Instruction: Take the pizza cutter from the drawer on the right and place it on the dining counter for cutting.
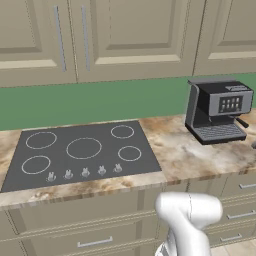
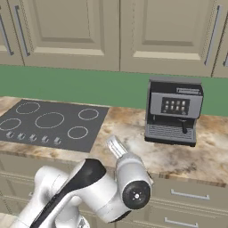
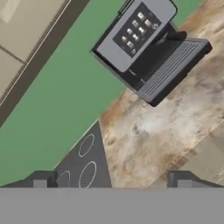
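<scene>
A: Gripper?
B: Spread about as wide as it goes, with nothing between the tips. Hangs above the marbled counter, tilted, looking toward the coffee machine.
A: And around it?
B: Black cooktop set into the stone on the left, well apart from the machine, with bare marbling between. Green backsplash behind, beige upper cabinets above.
A: Arm?
B: Folded low in front of the counter edge, elbow near the base.
A: Pizza cutter?
B: Cannot tell where it lies.
A: Drawers?
B: Stacked under the counter, tan fronts with silver handles, more of them to the right below the coffee machine. All flush and closed. Cannot tell which one counts for the job
</scene>
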Motion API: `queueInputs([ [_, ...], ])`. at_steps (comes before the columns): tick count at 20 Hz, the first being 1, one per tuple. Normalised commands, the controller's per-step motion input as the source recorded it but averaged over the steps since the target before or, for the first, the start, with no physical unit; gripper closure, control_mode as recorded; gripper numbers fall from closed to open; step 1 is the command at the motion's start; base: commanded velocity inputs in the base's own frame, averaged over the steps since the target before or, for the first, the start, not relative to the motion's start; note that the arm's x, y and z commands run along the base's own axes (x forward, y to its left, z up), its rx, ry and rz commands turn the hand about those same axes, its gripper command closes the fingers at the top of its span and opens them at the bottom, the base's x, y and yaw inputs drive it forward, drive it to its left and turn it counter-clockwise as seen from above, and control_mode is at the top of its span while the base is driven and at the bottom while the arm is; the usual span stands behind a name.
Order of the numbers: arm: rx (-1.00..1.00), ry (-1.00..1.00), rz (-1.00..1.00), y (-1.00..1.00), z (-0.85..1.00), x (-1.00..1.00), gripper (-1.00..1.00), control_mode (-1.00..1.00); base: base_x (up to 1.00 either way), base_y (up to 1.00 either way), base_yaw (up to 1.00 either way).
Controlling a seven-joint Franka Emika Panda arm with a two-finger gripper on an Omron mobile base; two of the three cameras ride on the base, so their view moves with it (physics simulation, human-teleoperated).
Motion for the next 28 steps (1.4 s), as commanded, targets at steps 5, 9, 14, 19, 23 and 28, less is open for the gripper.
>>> queueInputs([
  [5, 0.35, 0.01, -0.15, -0.82, -0.22, 0.0, -1.0, -1.0, 0.0, 0.0, 0.0],
  [9, 0.36, 0.0, -0.12, -0.87, -0.23, 0.0, -1.0, -1.0, 0.0, 0.0, 0.0],
  [14, 0.31, -0.01, -0.05, -0.75, -0.24, 0.0, -1.0, -1.0, 0.0, 0.0, 0.0],
  [19, 0.25, -0.01, 0.0, -0.64, -0.23, 0.0, -1.0, -1.0, 0.0, 0.0, 0.0],
  [23, 0.26, 0.0, 0.1, -0.69, -0.38, 0.0, -1.0, -1.0, 0.0, 0.0, 0.0],
  [28, 0.16, -0.1, 0.11, -0.77, -0.66, 0.0, -1.0, -1.0, 0.0, 0.0, 0.0],
])
